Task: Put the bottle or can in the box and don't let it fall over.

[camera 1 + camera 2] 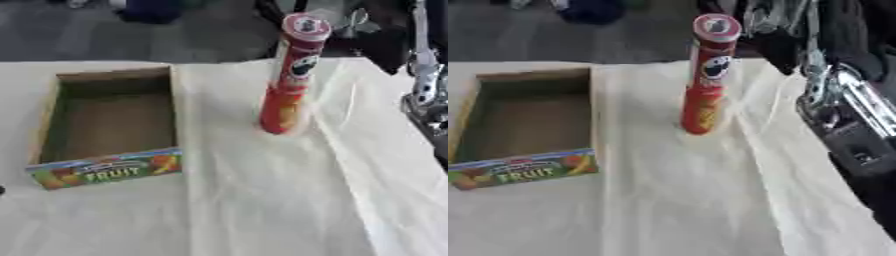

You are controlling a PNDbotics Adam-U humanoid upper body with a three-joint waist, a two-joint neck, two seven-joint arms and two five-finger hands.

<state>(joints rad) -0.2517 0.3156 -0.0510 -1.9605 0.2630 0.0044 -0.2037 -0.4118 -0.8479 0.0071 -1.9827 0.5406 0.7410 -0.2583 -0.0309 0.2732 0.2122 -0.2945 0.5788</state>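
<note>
Can [291, 75] stands upright on worktop [262, 200], right of empty box [109, 122]. My right hand [846, 120], right of can; fingers' state unclear. Approach step; next needs a grasp without tipping.

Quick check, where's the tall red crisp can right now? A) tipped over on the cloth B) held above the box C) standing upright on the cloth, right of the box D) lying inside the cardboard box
C: the tall red cylindrical crisp can stands upright on the cream cloth, to the right of the open cardboard fruit box, which holds nothing.
</note>
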